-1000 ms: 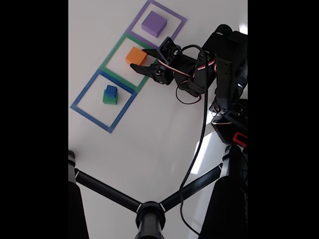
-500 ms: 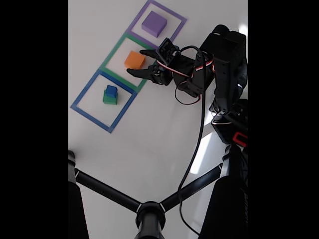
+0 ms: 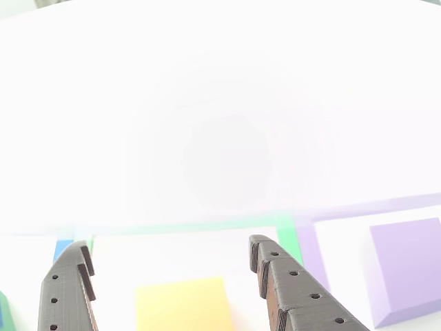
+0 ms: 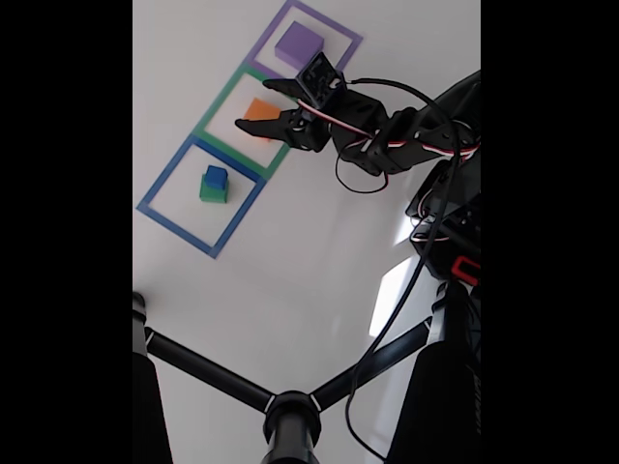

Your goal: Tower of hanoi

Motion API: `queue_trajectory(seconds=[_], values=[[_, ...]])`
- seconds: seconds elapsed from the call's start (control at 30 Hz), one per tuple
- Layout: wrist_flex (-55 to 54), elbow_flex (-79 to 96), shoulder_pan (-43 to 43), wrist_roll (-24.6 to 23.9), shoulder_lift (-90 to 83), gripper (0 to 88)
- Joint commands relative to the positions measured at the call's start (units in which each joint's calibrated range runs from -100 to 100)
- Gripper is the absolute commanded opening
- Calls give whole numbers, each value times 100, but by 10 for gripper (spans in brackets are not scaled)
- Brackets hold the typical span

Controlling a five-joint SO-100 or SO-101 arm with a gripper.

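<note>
While orange block (image 4: 257, 109) sits in green square (image 4: 215, 106), hand (image 4: 257, 103) spread wide, straddling it, fingers not touching

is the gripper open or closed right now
Open. In the other view the two fingers stand apart with the orange block showing between them, and the fixed view shows the gripper spread beside that block.

Orange block (image 4: 257, 110), purple block (image 4: 297, 42), blue cube (image 4: 215, 176) on seemingly green block (image 4: 210, 193).

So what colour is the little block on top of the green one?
Blue. The little block sits on the green block, clearest in the fixed view.
</note>
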Motion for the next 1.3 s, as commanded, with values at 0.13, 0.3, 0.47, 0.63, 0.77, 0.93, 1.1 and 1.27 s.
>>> queue_trajectory(seconds=[0.13,0.3,0.47,0.63,0.77,0.93,1.1,1.27], values=[[2953,-73,-140,59,-2867,103],[4718,-455,-322,59,-3933,38],[7050,-1755,-514,59,-4506,12],[8880,-3155,-850,59,-4757,11],[9819,-3927,-1099,59,-4813,11],[10256,-4209,-1243,59,-4934,11],[10451,-4264,-1252,59,-4983,12],[10540,-4237,-1386,59,-5007,16]])
